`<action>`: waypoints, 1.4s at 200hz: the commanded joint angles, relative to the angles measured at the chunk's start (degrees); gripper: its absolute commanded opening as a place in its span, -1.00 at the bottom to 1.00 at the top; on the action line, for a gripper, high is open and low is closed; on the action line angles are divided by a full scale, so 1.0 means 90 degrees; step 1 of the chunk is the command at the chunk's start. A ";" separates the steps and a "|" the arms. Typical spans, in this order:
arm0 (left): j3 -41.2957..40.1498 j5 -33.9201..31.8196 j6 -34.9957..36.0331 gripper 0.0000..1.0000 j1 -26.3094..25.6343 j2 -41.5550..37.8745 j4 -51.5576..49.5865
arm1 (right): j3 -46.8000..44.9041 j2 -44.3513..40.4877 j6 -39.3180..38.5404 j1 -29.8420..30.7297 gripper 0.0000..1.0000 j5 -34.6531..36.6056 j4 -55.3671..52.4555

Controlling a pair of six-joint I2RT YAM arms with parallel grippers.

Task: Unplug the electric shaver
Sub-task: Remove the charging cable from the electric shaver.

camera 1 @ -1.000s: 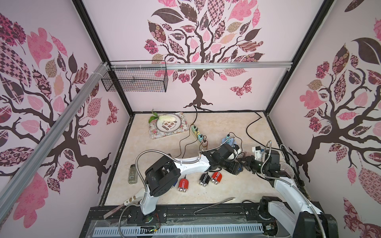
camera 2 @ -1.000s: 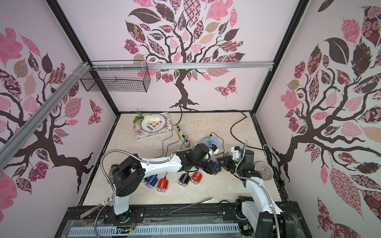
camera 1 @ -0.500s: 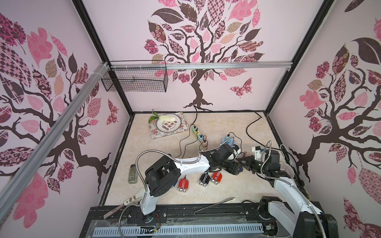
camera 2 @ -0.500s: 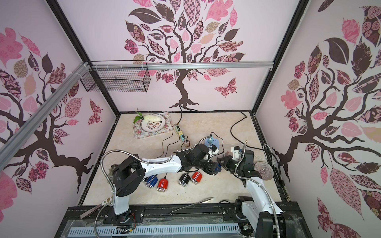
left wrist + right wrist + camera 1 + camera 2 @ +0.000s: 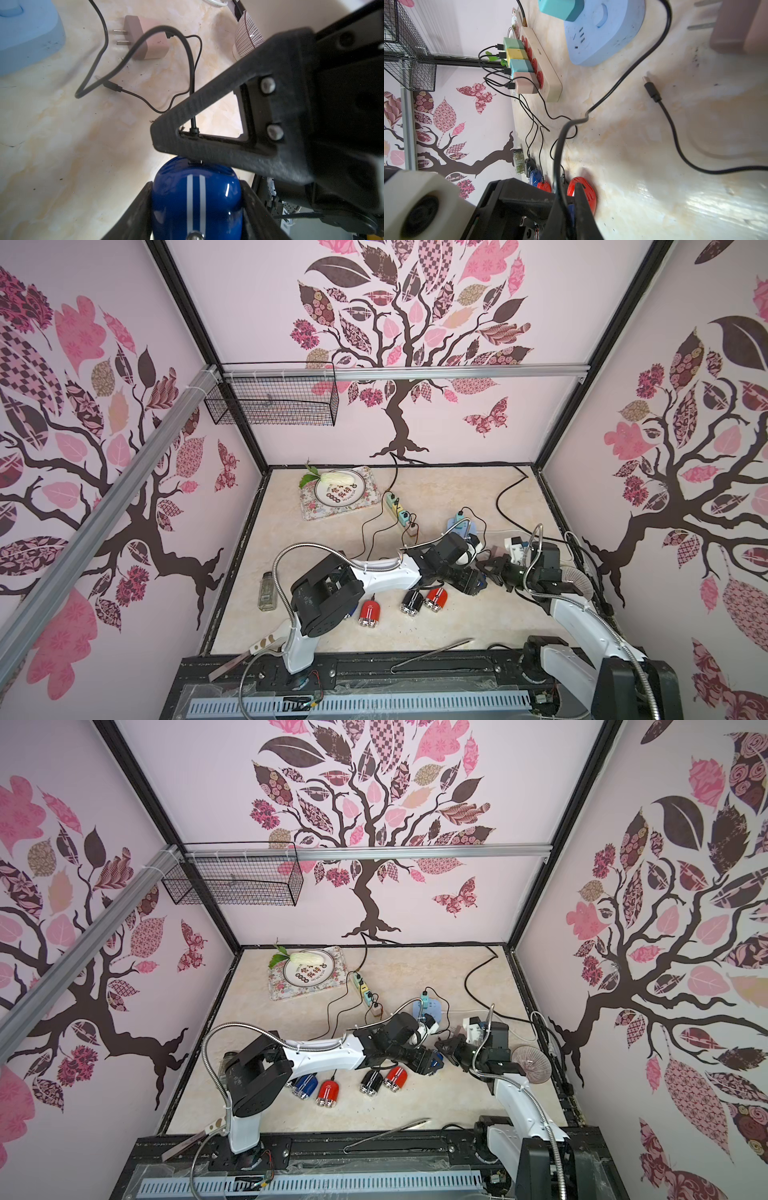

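Beige marble-look worktop [image 5: 449, 489] in a booth with pink tree wallpaper. On its right half, nearer the front edge than the back, the left gripper [image 5: 196, 182] has a blue electric shaver [image 5: 196, 199] with white stripes clamped by its sides, jaws roughly half apart around the body. Right gripper [image 5: 568, 200] is pinched tight on the black charging cable [image 5: 558, 153] right at the shaver's end, but its finger hides the plug joint so I can't tell if it's seated, and a red shaver [image 5: 435, 598] and black shaver [image 5: 411, 601] lie nearby toward the front edge.
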 commanded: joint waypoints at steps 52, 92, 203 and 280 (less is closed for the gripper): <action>-0.0112 -0.0394 0.0407 -0.79 -0.0200 -0.0228 -0.0659 | 0.0576 0.0229 0.0011 -0.0033 -0.91 0.0172 0.0273; -0.0220 -0.0481 0.0380 -0.79 -0.0205 -0.0317 -0.0655 | 0.0674 0.0269 -0.0023 -0.0033 -0.91 0.0184 0.0207; 0.0188 -0.0685 0.0154 -0.82 -0.0263 -0.0061 -0.0933 | 0.0634 0.0215 -0.0365 -0.0033 -0.92 0.0563 -0.0264; 0.1044 -0.1200 0.0110 -0.82 -0.0286 0.0547 -0.1512 | 0.0263 0.0054 -0.0548 -0.0036 -0.90 0.1019 -0.0445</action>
